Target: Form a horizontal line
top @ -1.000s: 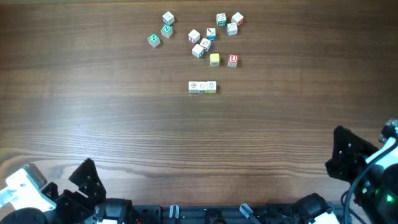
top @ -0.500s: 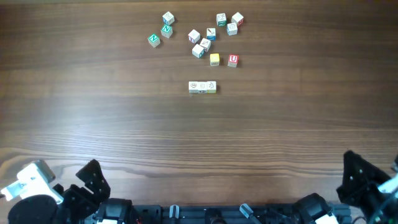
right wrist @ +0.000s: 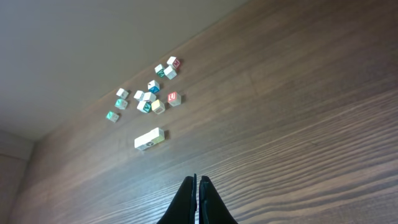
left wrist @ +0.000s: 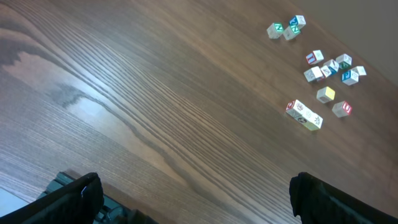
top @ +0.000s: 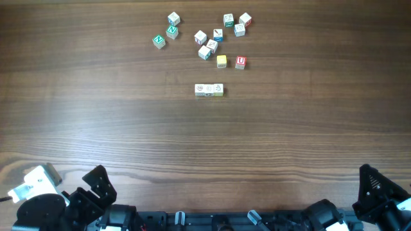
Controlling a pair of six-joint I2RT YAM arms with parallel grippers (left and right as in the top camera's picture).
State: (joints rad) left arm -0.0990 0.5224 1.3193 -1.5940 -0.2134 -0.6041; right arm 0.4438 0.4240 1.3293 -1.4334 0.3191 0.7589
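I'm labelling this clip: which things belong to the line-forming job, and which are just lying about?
Job: row of three touching cubes.
Lying about: yellow cube; red-letter cube; green-letter cube at far left; other scattered cubes.

The worktop [top: 205, 147] is dark brown wood with grain running side to side. Near its middle lies a row of 3 cubes [top: 209, 90], pale, touching side to side, the right end one yellowish. Just behind it sit a yellow cube [top: 221, 61] and a red-lettered cube [top: 240, 61], close together but apart. Farther back, a loose cluster of 4 pale cubes [top: 207, 45] lies between 3 green-lettered cubes [top: 171, 31] on the left and 3 more cubes [top: 239, 29] on the right.
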